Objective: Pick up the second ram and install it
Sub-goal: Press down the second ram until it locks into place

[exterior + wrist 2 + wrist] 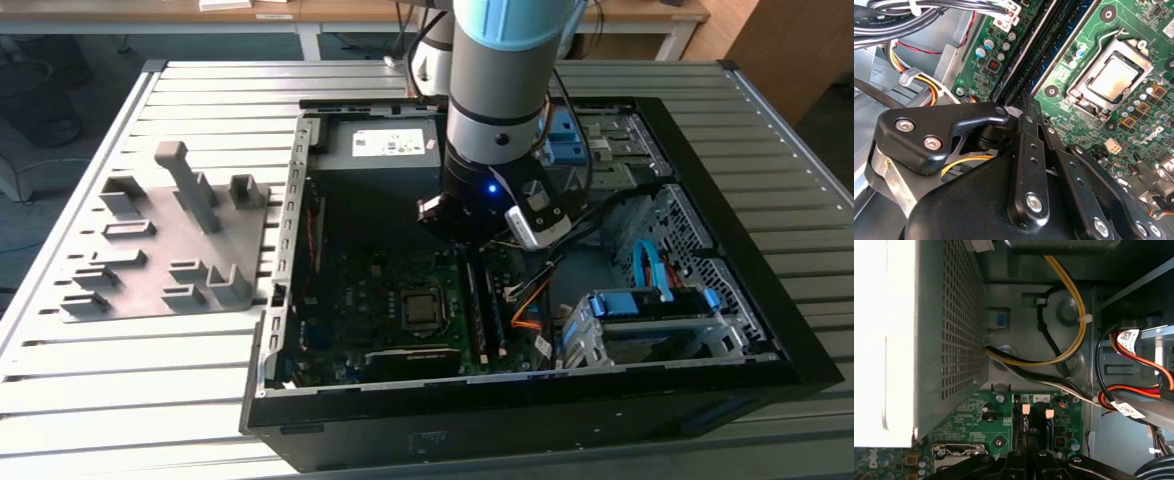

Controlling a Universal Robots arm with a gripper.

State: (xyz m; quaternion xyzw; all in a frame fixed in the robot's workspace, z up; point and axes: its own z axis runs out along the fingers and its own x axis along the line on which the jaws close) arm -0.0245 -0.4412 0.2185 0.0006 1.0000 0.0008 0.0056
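In the exterior view my gripper (465, 240) reaches down into the open computer case (747, 300), over the far end of the memory slots. The second ram (475, 310), a long dark stick, stands on edge in a slot beside another dark stick (493, 318). In the second wrist view the gripper (1025, 102) has its fingers (1029, 145) drawn together right above the dark slots, where the ram (1051, 50) runs away from it. In the first wrist view the gripper (1024, 454) sits in line with the slot's white end clips (1025, 409). Its tips are hidden by its own body.
A grey fixture plate (160, 250) with upright blocks lies on the exterior view's left of the case. Inside the case are the processor socket (1111, 75), a perforated metal box (949, 340), yellow and black cables (1074, 340), orange cables (527, 300) and a drive cage (654, 320).
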